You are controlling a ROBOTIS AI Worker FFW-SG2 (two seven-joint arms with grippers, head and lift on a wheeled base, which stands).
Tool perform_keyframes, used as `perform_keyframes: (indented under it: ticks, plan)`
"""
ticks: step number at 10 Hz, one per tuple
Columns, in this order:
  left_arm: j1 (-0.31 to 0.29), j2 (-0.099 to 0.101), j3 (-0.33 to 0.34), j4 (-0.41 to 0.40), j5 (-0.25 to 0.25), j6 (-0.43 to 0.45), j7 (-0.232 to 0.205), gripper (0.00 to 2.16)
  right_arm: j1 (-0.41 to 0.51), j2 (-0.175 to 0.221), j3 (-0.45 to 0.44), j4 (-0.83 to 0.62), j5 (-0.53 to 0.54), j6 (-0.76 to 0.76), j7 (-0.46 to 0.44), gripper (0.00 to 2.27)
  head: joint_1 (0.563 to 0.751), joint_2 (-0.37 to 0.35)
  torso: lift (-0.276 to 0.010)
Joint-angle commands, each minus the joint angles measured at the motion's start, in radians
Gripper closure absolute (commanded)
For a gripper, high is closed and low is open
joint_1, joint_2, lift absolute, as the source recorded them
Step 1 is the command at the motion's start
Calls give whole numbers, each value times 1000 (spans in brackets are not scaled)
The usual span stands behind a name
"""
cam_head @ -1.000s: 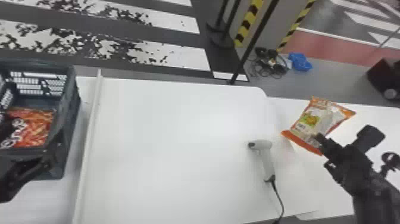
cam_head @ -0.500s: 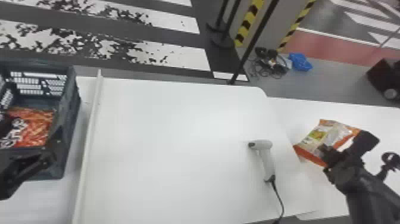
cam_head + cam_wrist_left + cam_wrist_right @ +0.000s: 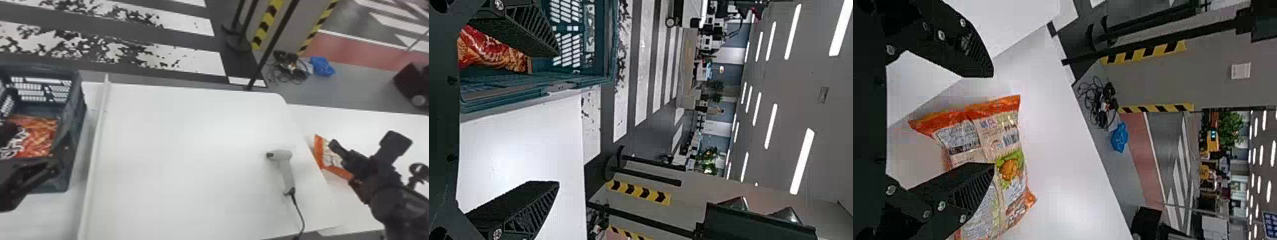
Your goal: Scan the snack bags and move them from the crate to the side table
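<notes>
On the smooth white side worktop (image 3: 1068,175), 1 orange-and-cream plastic snack bag (image 3: 1010,175) is laid ungripped, presumably delivered, near the black right gripper (image 3: 993,119), its fingers spread.

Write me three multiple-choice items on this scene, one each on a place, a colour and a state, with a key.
1. Where is the scanner?
A. On the floor
B. On the table between crate and side table
C. Inside the crate

2. What colour edges the snack bag on the side table?
A. Blue
B. Black
C. Orange

3. How do the fingers of the right gripper stand?
A. Apart
B. Pressed together
C. Clamped on the scanner

Key:
1 B: the head view shows it lying on that white top.
2 C: the right wrist view shows orange ends.
3 A: a wide gap parts the fingertips there.
</notes>
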Motion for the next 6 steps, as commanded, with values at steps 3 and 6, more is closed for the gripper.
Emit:
perform_keyframes:
  ticks: [3,6]
  plan:
    - [-6,2,-10,-5,-9,0,5,76,138,121,56,-307,-13,62,129,87,695,-350,-87]
    - [-10,-3,-25,-6,-23,0,11,76,224,201,233,-494,13,81,173,87,695,-350,-87]
